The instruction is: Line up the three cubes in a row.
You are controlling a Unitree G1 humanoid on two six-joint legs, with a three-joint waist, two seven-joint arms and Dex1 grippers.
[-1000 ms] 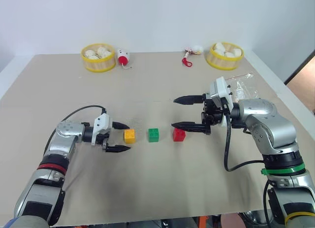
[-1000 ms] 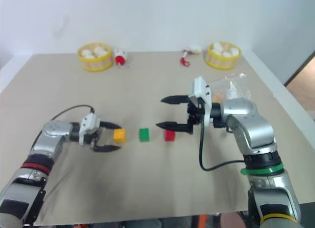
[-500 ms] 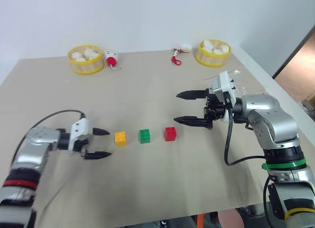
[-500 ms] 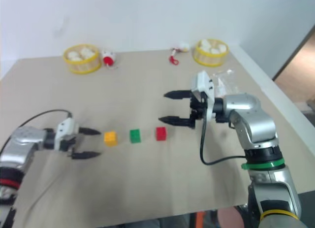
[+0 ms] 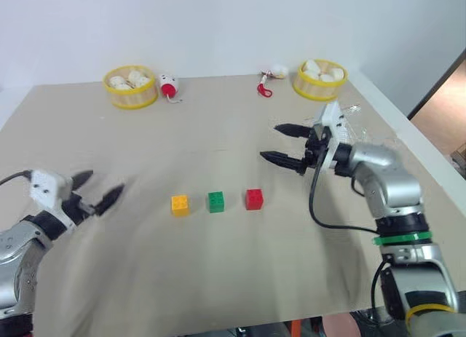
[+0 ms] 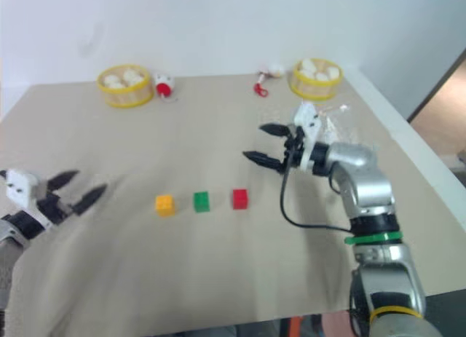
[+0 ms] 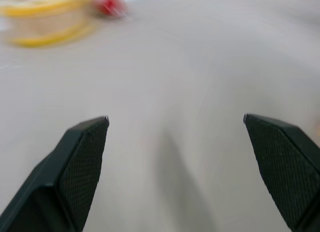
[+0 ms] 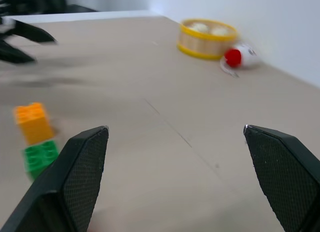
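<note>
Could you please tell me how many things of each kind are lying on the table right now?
Cubes: 3, yellow-orange cube, green cube, red cube
Yellow baskets of white balls: 2, left basket, right basket
Small red-and-white toys: 2, left toy, right toy
Total: 7

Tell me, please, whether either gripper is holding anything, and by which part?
Nothing is held: the left gripper and right gripper are both open and empty.
</note>
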